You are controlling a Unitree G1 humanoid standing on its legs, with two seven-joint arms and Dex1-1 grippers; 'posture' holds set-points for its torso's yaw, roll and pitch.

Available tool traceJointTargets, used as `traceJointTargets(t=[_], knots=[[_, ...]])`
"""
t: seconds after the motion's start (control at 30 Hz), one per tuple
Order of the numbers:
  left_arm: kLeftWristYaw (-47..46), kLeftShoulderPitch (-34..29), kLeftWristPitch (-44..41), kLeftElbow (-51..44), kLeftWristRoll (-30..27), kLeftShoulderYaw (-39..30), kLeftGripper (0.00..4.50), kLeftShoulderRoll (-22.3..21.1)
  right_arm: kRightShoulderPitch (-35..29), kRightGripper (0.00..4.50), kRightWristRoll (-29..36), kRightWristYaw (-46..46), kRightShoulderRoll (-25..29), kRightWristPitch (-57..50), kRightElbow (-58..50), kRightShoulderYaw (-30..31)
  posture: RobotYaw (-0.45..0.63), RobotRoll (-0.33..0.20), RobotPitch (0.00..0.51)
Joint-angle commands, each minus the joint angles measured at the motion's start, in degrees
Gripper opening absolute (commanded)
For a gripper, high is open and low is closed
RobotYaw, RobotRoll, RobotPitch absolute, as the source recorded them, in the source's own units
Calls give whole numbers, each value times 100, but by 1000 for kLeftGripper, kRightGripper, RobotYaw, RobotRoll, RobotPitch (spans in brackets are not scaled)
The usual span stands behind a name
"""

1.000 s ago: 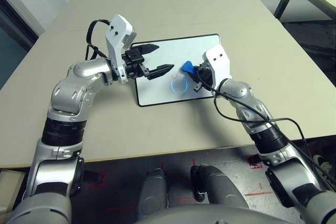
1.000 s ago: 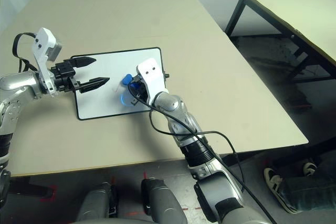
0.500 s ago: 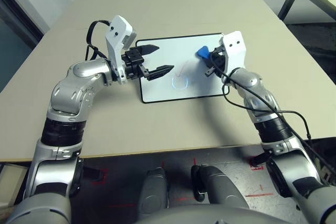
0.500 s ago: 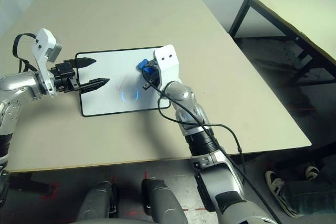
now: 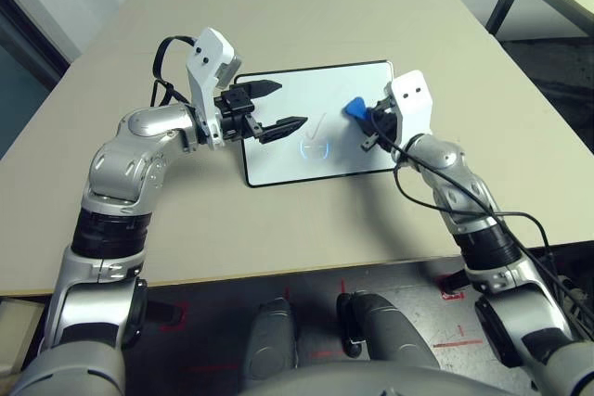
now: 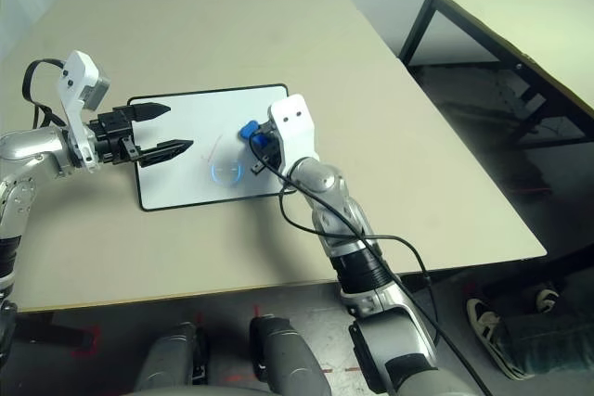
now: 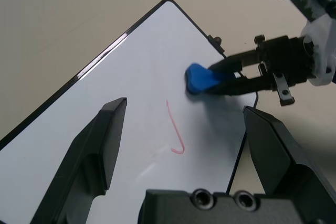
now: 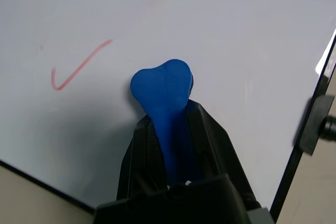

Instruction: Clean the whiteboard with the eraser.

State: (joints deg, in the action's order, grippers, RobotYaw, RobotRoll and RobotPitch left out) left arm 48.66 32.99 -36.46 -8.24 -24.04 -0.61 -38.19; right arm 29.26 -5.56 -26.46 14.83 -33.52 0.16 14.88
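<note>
The small white rectangular whiteboard [image 5: 316,124] with its thin black frame is lying flat on the beige desk [image 5: 371,6], between the two arms. The right hand [image 5: 362,116] is gripping the small bright blue peanut-shaped eraser [image 5: 355,108] between its two black fingers, and the eraser's rounded free end is sticking out over the right part of the whiteboard. The left hand [image 5: 278,107] is hovering over the board's left part with its fingers spread wide apart and nothing between them.

The head views are showing a faint red stroke and a bluish round glare on the board near its middle. The left wrist view is making the red mark [image 7: 176,137] plain as a hooked line, just beside the eraser, and is also showing the right hand reaching in from the board's short side. The right wrist view is showing the same mark as a tick-shaped stroke, and the fingers [image 8: 144,156] are hiding the eraser's back half there. Whether the eraser is touching the surface is hard to tell.

A small black knob [image 8: 328,127] is sitting on the board's short edge. A second desk [image 6: 520,16] is standing well apart at the right, and a black cable [image 5: 436,169] is looping along the right forearm.
</note>
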Motion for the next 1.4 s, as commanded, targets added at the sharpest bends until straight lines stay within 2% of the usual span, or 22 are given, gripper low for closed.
traceJointTargets(t=[0.03, 0.33, 0.53, 0.73, 1.0, 1.13, 1.4], knots=[[46, -6, -7, 18, 74, 92, 4500, -60, -313, 797, -92, -69, 112, -662, 649, 199, 73, 0, 126], [77, 47, 6, 59, 80, 129, 4500, -64, 87, 797, -32, 71, 50, -392, 831, -61, 67, 0, 122], [102, 44, -32, 57, 85, 172, 4500, -80, 432, 796, 81, -1, -274, -268, 677, 75, 62, 0, 125], [170, -129, -146, -36, 69, 186, 4500, -284, 982, 796, 95, 71, -576, -195, 426, -6, 68, 0, 130], [135, -485, -285, -261, 53, 82, 4500, -611, 1539, 796, 149, 173, -713, -115, 257, -131, 83, 0, 134], [89, -606, -380, -413, -30, 14, 4500, -681, 1503, 796, 100, 178, -707, -28, 418, -36, 94, 0, 136], [92, -646, -625, -664, -115, -80, 4500, -753, 815, 794, -61, -66, -607, 39, 585, 528, 97, 0, 139]])
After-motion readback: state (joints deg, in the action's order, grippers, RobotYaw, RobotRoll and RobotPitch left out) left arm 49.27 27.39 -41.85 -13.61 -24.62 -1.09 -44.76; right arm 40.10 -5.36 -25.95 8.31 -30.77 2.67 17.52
